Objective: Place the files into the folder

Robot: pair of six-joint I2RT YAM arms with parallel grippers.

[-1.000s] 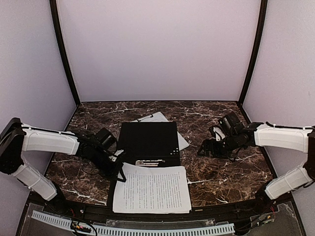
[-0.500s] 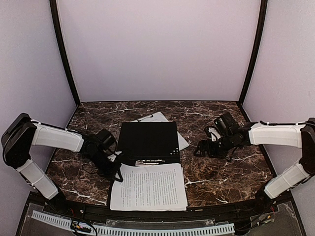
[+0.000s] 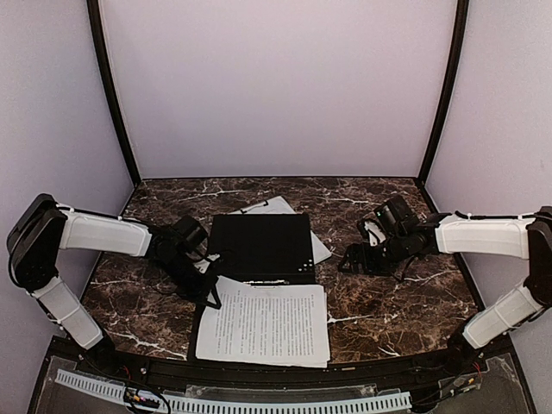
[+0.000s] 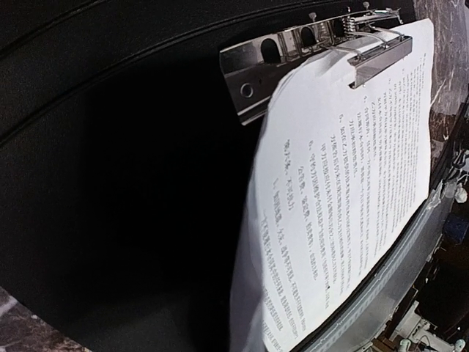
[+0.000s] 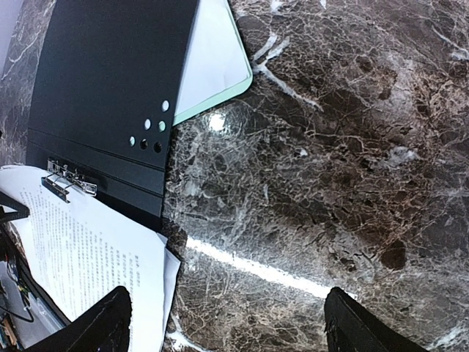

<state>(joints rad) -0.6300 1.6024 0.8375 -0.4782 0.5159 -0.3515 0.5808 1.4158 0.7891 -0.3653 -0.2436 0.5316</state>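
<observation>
The folder (image 3: 259, 246) lies open in the middle of the table, its black inside up; it also shows in the left wrist view (image 4: 110, 183) and the right wrist view (image 5: 102, 88). The files (image 3: 263, 323), white sheets with dense text, lie on its near half, their top edge at the metal clip (image 4: 293, 51). My left gripper (image 3: 211, 297) is at the sheets' left edge; the sheets (image 4: 344, 183) curl up toward its camera, and its fingers are hidden. My right gripper (image 3: 349, 263) hovers open and empty over bare table to the right of the folder, fingertips (image 5: 110, 323) wide apart.
A pale green clipboard (image 3: 280, 207) lies under the folder's far right corner and sticks out there (image 5: 216, 66). The marble table (image 3: 388, 302) ends in a black front edge, with a white slotted rail (image 3: 233, 401) below it. Purple walls close the back and sides.
The sheets slid left and slightly away from the front edge, then back up and right, so their top edge now reaches the clip. My left gripper moved with them. The right gripper shifted slightly left.
</observation>
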